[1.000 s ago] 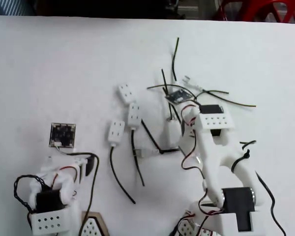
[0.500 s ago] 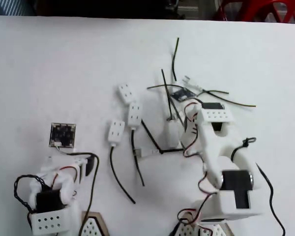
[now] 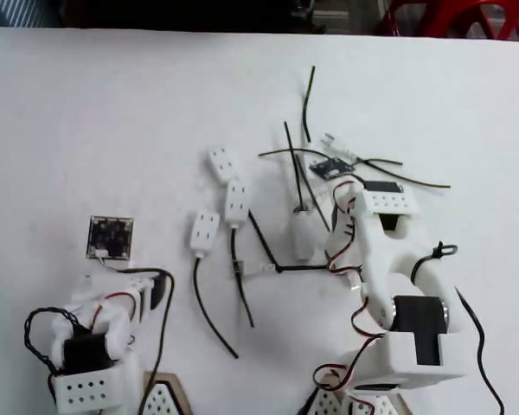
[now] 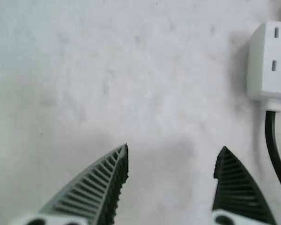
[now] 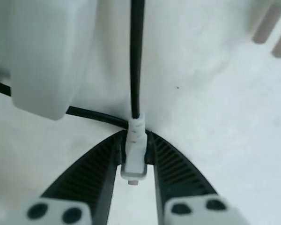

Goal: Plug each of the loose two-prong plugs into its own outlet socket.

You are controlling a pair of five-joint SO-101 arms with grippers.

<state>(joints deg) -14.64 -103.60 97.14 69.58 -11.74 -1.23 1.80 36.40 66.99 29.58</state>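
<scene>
Right gripper (image 5: 135,138): dark ribbed fingers clamped on a small white plug (image 5: 134,157), whose black cord (image 5: 136,56) leads away from the fingers.
Hidden: in the high view the right arm's white wrist (image 3: 382,203) covers this gripper and plug, right of centre. I cannot tell which cord on the table is the held one. A large white block (image 5: 42,56) beside the cord is cut off.
Left gripper (image 4: 173,149): fingers apart over the bare white table (image 4: 107,70), near left.
Sockets: a white two-slot outlet socket (image 4: 270,61), partly cut off, lies just beyond it. Three white outlet sockets (image 3: 236,201) lie mid-table.
Change: the right wrist has moved slightly farther away and rightward. The white oblong piece (image 3: 304,238) has slid slightly nearer. The left arm is unmoved.
</scene>
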